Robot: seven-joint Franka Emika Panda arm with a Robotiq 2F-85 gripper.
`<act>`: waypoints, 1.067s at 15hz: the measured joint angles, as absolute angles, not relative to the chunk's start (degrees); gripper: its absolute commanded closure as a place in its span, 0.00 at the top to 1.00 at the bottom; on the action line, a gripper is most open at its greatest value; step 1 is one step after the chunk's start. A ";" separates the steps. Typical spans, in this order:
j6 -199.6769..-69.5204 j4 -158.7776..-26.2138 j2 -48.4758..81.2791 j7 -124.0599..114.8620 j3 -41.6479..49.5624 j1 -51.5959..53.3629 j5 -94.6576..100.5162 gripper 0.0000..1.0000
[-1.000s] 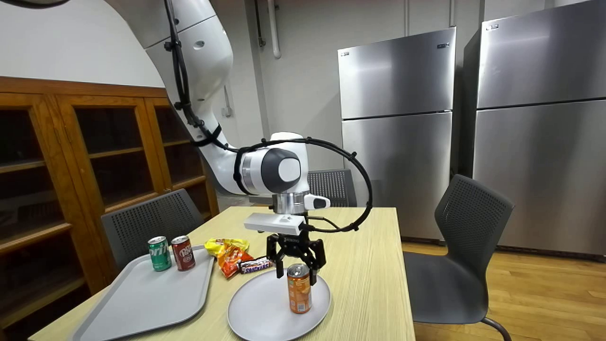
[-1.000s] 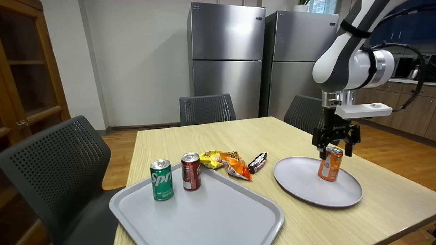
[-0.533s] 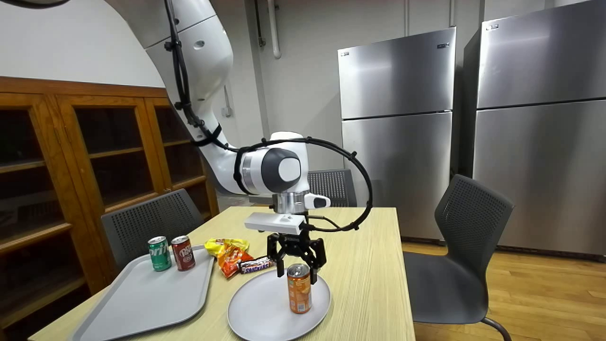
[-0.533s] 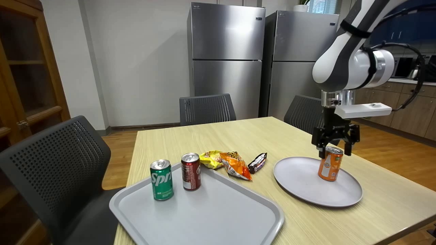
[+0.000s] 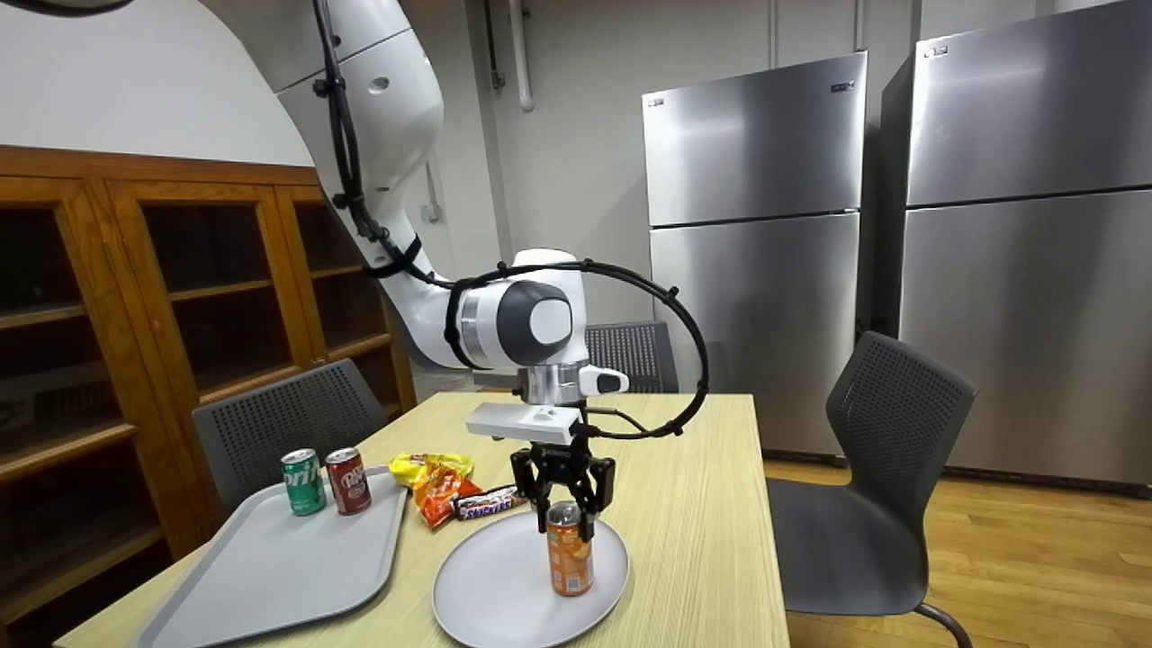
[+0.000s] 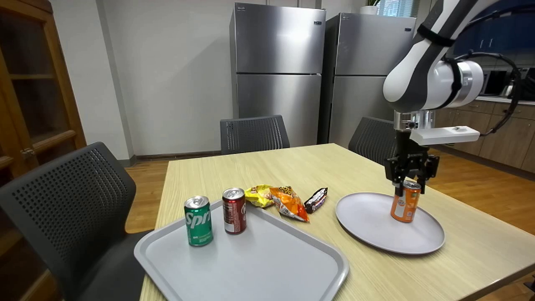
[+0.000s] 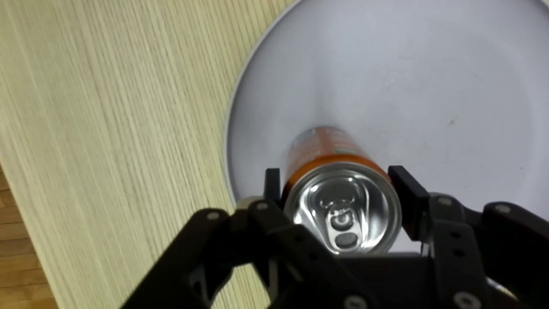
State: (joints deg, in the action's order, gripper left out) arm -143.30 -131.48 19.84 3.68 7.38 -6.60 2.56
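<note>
The tool (image 7: pixel 336 184) grips the upper part of an orange can (image 5: pixel 571 569), which stands on a grey plate (image 6: pixel 370 225) on the tabletop (image 6: pixel 267 169). Near the plate lie a Snickers bar (image 6: pixel 316 200), an orange bag (image 6: pixel 289 205) and a yellow bag (image 6: pixel 258 195). Farther along, a tray (image 6: pixel 259 271) bears a green can (image 6: pixel 199 222) and a red can (image 6: pixel 234 212); steel refrigerators (image 6: pixel 279 46) stand behind.

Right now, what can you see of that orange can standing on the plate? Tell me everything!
The orange can is a metallic-looking cylinder with pale markings on its side. Its silvery lid carries a pull tab. It stands upright on the gray plate, off-centre. The fingers of the end effector sit on either side of its upper part; whether both touch it, I can't tell.
</note>
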 measured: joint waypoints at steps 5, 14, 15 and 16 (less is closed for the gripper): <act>-144.15 -131.58 19.62 3.46 7.36 -6.00 2.56 0.38; -146.22 -137.24 11.80 -0.84 6.76 -1.35 3.40 0.38; -146.30 -138.29 10.48 -1.51 6.47 -0.84 3.87 0.38; -146.36 -139.36 9.16 -2.16 6.20 -0.24 4.32 0.38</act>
State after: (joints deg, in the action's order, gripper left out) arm -146.36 -139.36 9.16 -2.16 6.20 -0.24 4.32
